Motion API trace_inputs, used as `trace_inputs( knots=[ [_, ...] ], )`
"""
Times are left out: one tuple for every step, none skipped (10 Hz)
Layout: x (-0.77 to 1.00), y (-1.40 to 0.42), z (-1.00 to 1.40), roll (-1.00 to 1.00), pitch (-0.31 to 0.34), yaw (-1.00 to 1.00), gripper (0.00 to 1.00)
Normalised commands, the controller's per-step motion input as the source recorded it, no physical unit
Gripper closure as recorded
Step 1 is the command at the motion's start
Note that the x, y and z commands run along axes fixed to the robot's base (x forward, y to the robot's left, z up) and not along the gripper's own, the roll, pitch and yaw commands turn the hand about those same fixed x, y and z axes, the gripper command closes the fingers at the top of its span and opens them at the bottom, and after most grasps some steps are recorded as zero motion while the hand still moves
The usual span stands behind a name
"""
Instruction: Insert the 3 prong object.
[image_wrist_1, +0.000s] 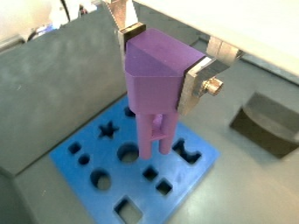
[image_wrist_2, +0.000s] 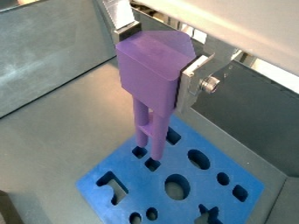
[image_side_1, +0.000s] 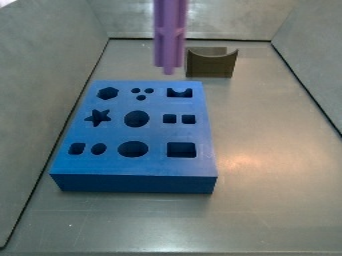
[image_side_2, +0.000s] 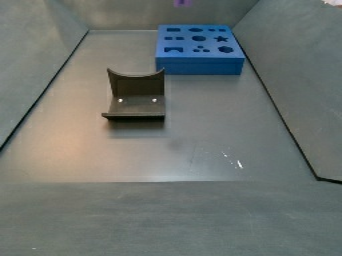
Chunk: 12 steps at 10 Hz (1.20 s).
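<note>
My gripper (image_wrist_1: 166, 57) is shut on the wide top of the 3 prong object (image_wrist_1: 158, 79), a light purple ridged peg, and it shows the same way in both wrist views (image_wrist_2: 162, 52). The peg (image_wrist_2: 149, 83) hangs upright with its prongs pointing down over the flat blue board (image_wrist_2: 176, 188). In a side view the peg (image_side_1: 170, 35) hovers just above the far edge of the board (image_side_1: 134, 160), prongs clear of the holes. The gripper itself is above that frame's edge.
The dark fixture (image_side_1: 211, 62) with a curved notch stands on the floor beyond the board; it also shows in a side view (image_side_2: 134, 97) and a wrist view (image_wrist_1: 268, 122). Grey sloping walls (image_side_1: 54, 90) enclose the floor. The board lies far off in a side view (image_side_2: 201, 48).
</note>
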Motion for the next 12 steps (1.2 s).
trace_inputs(
  knots=[
    [-0.42,0.81,-0.91,0.21,-0.044,0.00,1.00],
    [-0.38,0.76,-0.92,0.20,-0.043,0.00,1.00],
    [-0.36,0.53,-0.87,0.16,-0.113,0.00,1.00],
    [-0.41,0.37,-0.74,0.03,-0.199,-0.06,1.00],
    [-0.22,0.22,-0.50,-0.04,-0.204,-0.05,1.00],
    [-0.17,0.03,-0.32,-0.06,-0.174,-0.05,1.00],
    [-0.11,0.04,-0.21,-0.12,-0.160,-0.05,1.00],
    [-0.05,0.13,-0.23,-0.09,-0.069,-0.07,1.00],
    [-0.14,0.06,-0.26,-0.06,-0.071,-0.09,1.00],
    [-0.26,0.03,-0.22,-0.07,-0.076,-0.06,1.00],
    [-0.21,0.00,-0.20,-0.06,-0.060,-0.05,1.00],
    [-0.11,0.00,-0.22,-0.07,-0.050,0.00,1.00]
  ],
)
